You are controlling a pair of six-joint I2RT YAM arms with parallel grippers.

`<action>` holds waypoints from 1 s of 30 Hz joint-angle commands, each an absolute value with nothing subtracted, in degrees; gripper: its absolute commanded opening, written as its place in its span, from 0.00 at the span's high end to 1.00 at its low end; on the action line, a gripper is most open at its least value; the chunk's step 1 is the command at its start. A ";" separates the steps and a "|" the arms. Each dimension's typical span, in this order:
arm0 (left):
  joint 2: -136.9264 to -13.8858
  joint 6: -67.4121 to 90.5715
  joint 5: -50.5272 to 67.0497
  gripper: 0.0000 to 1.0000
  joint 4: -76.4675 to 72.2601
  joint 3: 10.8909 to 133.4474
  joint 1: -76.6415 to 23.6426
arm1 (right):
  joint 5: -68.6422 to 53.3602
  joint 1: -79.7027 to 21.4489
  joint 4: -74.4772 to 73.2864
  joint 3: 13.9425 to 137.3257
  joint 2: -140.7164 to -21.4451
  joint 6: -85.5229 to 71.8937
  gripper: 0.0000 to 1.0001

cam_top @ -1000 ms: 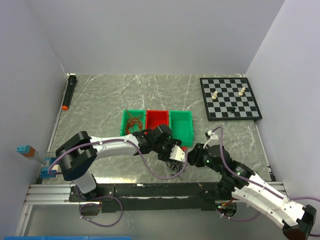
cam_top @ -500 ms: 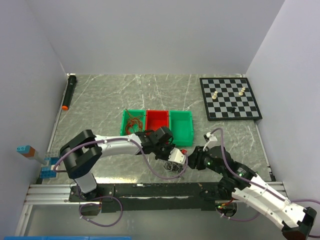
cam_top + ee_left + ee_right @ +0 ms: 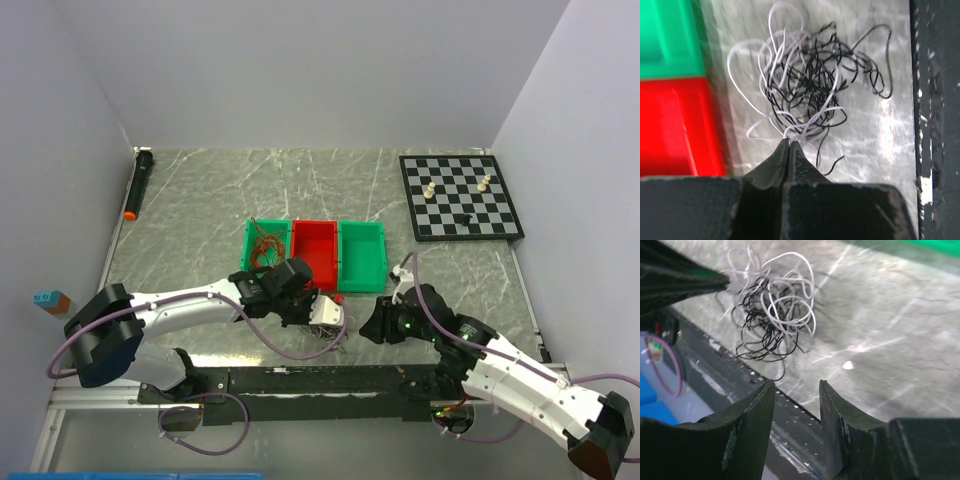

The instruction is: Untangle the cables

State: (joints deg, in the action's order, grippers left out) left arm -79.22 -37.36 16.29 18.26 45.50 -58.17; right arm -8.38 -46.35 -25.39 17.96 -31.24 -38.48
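Note:
A fist-sized tangle of white and black cables (image 3: 332,335) lies on the marble table by the front edge. The left wrist view shows the tangle (image 3: 810,85) just past my left gripper (image 3: 789,141), whose jaws are shut with white strands coming out at the tips. My left gripper (image 3: 320,316) sits at the tangle's left side. My right gripper (image 3: 373,326) hovers to the right of the tangle (image 3: 772,315), open, with nothing between its fingers (image 3: 760,405). More red-brown cables (image 3: 264,243) lie in the left green bin.
A green bin (image 3: 249,250), a red bin (image 3: 314,243) and a second green bin (image 3: 363,250) stand in a row behind the grippers. A chessboard (image 3: 460,196) with pieces is at the back right, and a black torch (image 3: 139,181) along the left wall. The black front rail (image 3: 790,430) runs just below the tangle.
My left gripper has shut on the white strands and moved left with the tangle, its elbow swinging left. My right gripper has shifted slightly left.

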 commanded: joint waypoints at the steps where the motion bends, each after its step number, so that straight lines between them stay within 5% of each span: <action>1: -76.12 -34.89 15.56 0.99 17.93 43.51 -56.87 | -15.71 -46.49 -17.60 20.13 -33.83 -37.36 0.52; 12: -74.36 -32.35 15.91 0.99 11.61 39.82 -56.78 | -35.59 -47.02 -1.50 21.88 -49.56 -32.26 0.48; 30: -74.09 -28.30 16.70 0.99 9.23 39.81 -56.69 | -25.05 -47.02 2.81 25.66 -67.59 -33.58 0.57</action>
